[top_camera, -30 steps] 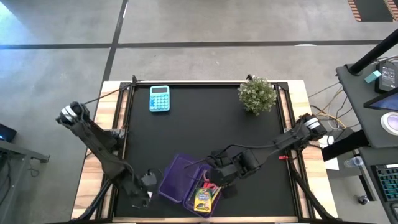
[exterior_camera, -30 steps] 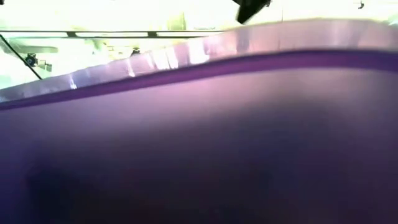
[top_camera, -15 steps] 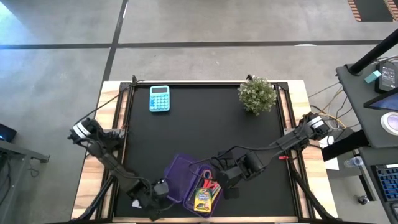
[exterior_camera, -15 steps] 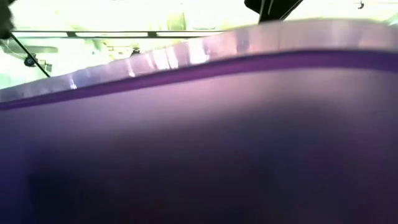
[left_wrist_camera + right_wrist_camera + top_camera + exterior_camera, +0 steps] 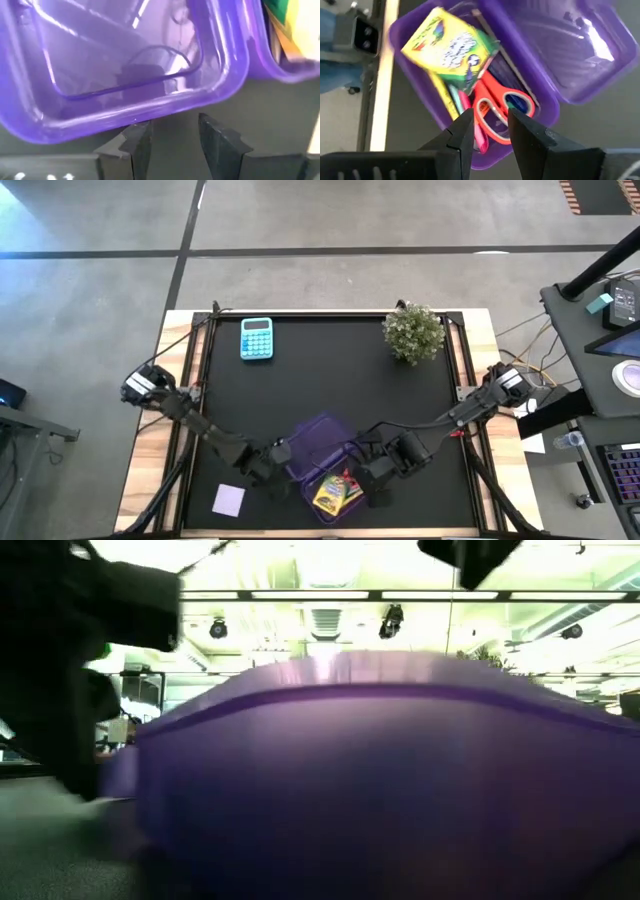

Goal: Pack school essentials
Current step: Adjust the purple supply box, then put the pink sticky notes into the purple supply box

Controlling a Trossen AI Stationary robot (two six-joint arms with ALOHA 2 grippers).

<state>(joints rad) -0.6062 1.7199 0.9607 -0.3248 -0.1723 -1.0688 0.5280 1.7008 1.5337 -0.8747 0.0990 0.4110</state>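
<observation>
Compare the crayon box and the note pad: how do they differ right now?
The crayon box is yellow with printed artwork; the note pad is plain lilac. The crayon box lies inside the purple case, on top of the scissors and pens; the note pad lies loose on the black mat, outside the case near the left gripper. The crayon box is a thick carton; the note pad looks flat. Neither is gripped.

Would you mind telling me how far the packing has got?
Done: crayon box, scissors and pens lie in the open purple case. In hand: nothing; the left gripper sits open at the lid's edge. Left: the lilac note pad on the table.
</observation>
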